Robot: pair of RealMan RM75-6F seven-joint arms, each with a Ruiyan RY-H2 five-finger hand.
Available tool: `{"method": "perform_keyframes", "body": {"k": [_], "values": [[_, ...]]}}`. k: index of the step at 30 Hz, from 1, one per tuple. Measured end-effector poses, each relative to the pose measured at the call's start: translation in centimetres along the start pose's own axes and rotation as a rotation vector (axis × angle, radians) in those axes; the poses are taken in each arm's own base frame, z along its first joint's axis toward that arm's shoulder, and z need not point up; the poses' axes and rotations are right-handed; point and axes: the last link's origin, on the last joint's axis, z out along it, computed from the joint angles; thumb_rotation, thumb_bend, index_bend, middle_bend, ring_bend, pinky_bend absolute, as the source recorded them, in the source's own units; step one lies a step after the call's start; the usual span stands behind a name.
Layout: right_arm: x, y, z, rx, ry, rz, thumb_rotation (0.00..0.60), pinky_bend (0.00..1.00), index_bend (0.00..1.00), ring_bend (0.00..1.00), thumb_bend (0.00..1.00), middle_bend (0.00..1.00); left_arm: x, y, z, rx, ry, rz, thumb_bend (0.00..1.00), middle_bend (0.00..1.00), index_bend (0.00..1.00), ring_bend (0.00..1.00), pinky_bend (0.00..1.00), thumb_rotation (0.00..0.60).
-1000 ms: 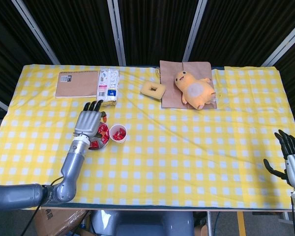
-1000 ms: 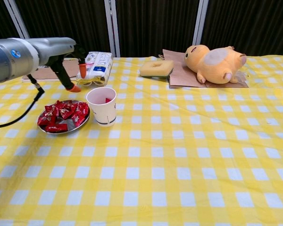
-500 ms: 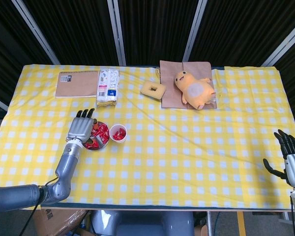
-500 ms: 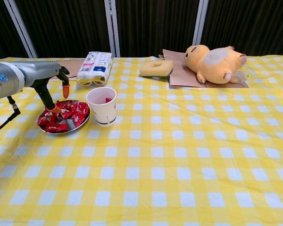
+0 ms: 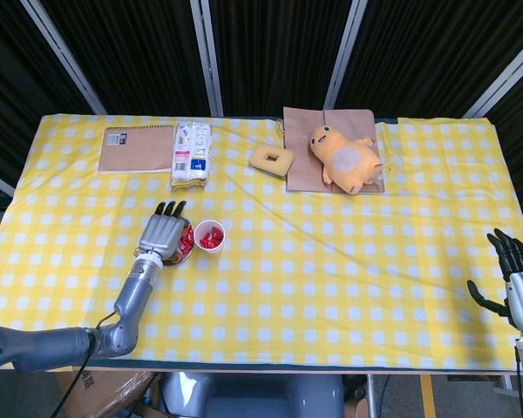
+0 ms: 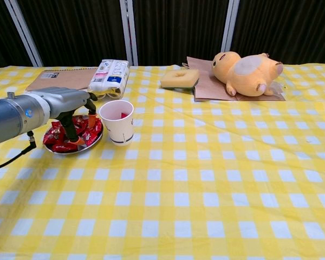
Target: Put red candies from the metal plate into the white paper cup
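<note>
The metal plate [image 6: 93, 144] of red candies [image 6: 85, 126] sits left of the white paper cup [image 6: 117, 123], which holds a few red candies. My left hand [image 6: 65, 104] hangs over the plate with its fingers [image 6: 72, 130] pointing down into the pile; I see no candy held. In the head view the left hand [image 5: 161, 233] covers most of the plate, with candies [image 5: 186, 241] showing beside the cup [image 5: 210, 236]. My right hand [image 5: 516, 279] is at the table's far right edge, fingers spread, holding nothing.
At the back lie a brown notebook [image 5: 137, 149], a tissue pack [image 5: 192, 153], a yellow ring-shaped sponge [image 5: 271, 158] and a yellow plush toy [image 5: 344, 157] on brown paper [image 5: 307, 148]. Yellow checked cloth covers the table.
My left hand swung from behind the plate to its left side, then dropped over it, fingers now down among the candies. The right hand has not moved.
</note>
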Motion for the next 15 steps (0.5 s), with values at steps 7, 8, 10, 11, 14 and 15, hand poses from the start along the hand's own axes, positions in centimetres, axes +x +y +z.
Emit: {"method": "perform_keyframes", "body": {"k": [7, 8, 10, 11, 14, 15], "values": [[0.00, 0.03, -0.03, -0.001, -0.002, 0.002, 0.600, 0.00, 0.00, 0.00, 0.41, 0.01, -0.16, 0.73, 0.11, -0.020, 0.004, 0.007, 0.24, 0.00, 0.43, 0.00, 0.02, 0.600], [-0.01, 0.03, -0.03, -0.001, -0.003, 0.001, 0.600, 0.00, 0.00, 0.00, 0.41, 0.01, -0.20, 0.79, 0.10, -0.022, 0.003, 0.008, 0.24, 0.00, 0.43, 0.00, 0.02, 0.600], [0.01, 0.02, -0.03, -0.001, -0.001, 0.001, 0.600, 0.00, 0.00, 0.00, 0.41, 0.01, -0.31, 0.84, 0.08, -0.024, 0.000, 0.014, 0.23, 0.00, 0.43, 0.00, 0.02, 0.600], [0.01, 0.02, -0.04, -0.001, -0.001, 0.001, 0.600, 0.00, 0.00, 0.00, 0.41, 0.01, -0.35, 0.84, 0.07, -0.025, -0.001, 0.019, 0.24, 0.00, 0.43, 0.00, 0.02, 0.600], [0.04, 0.05, -0.06, -0.003, 0.000, 0.002, 0.600, 0.00, 0.00, 0.00, 0.41, 0.01, -0.41, 0.71, 0.03, -0.022, -0.007, 0.036, 0.24, 0.00, 0.44, 0.00, 0.02, 0.600], [0.04, 0.05, -0.06, -0.003, 0.000, 0.001, 0.600, 0.00, 0.00, 0.00, 0.41, 0.01, -0.37, 0.59, 0.02, -0.019, -0.010, 0.041, 0.24, 0.00, 0.44, 0.00, 0.02, 0.600]]}}
